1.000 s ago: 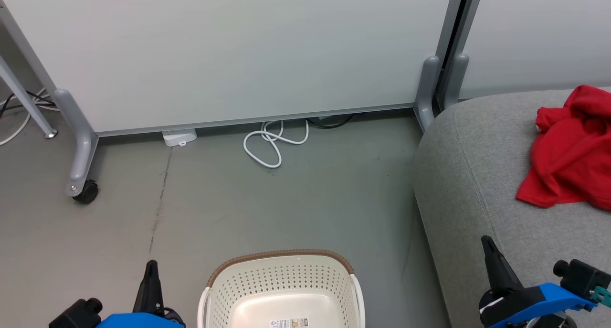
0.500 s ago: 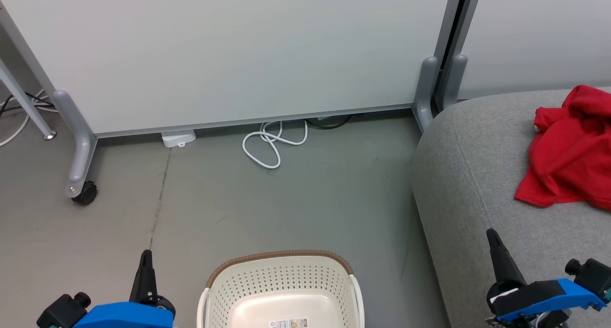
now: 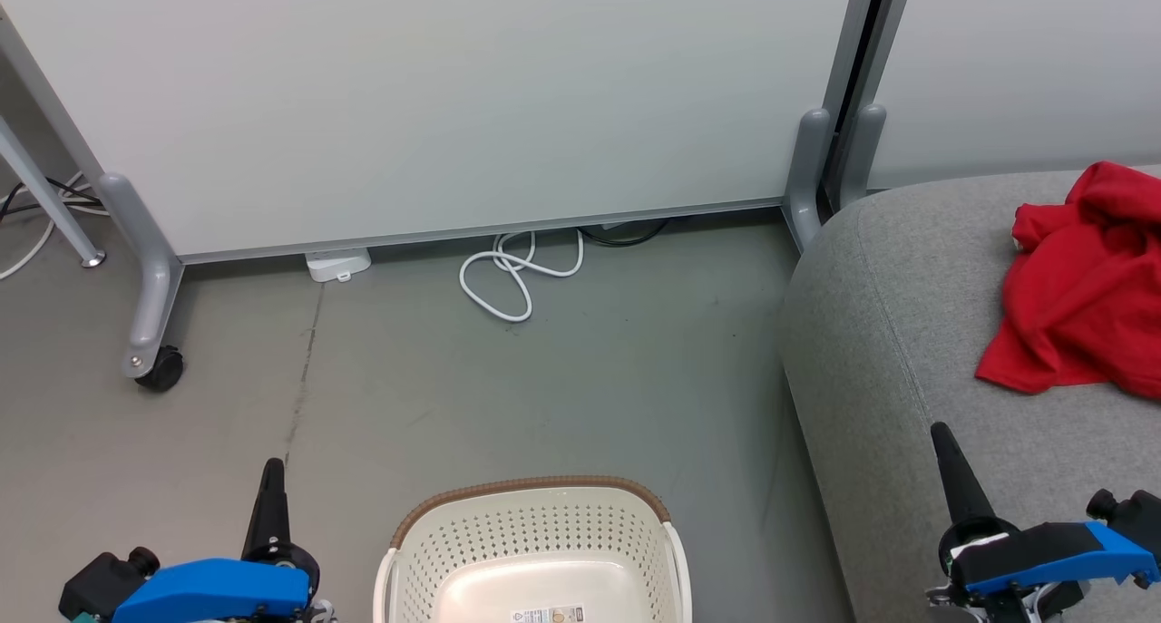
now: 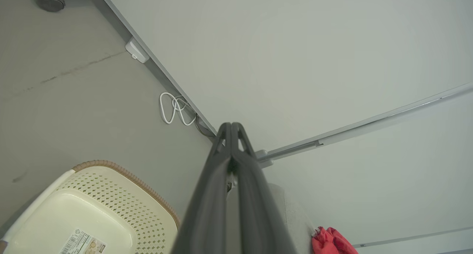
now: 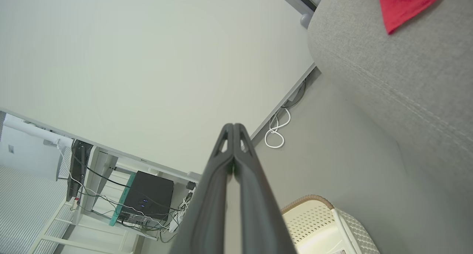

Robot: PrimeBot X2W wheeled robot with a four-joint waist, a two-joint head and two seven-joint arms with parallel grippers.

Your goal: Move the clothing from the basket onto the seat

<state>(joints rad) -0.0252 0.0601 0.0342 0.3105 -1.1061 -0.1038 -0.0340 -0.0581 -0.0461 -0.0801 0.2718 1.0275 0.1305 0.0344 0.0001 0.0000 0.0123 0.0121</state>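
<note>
**Red heap on the sofa, basket on the floor**

We're looking at a grey floor (image 3: 544,378) with a faint crack line running down its left side. A pale partition panel (image 3: 453,106) on grey legs closes off the back, and one castor (image 3: 161,369) shows under the left leg.

There is one basket (image 3: 535,489), sitting on the floor at bottom centre. It has cream perforated sides and a brown rim, and its pale bottom and a printed label (image 3: 549,614) are in plain sight.

There is one seat (image 3: 907,333), big and grey, on the right, with a strip of floor between it and the basket. On that seat, up by the right edge of the head view, lies the clothing (image 3: 1079,306) in one crumpled red heap. I can't tell from here whether that is one garment or two.

There are two claws. The left claw (image 3: 271,467) hangs over the floor just left of the basket, fingers pressed together tip to tip. The right claw (image 3: 938,431) hangs over the seat's near part, also pinched tight, with grey cushion between it and the red heap.

One coil of white cable (image 3: 508,274) lies at the panel's foot, with one small white box (image 3: 337,264) to its left. The seat's rounded side rises between the basket and the clothing.
</note>
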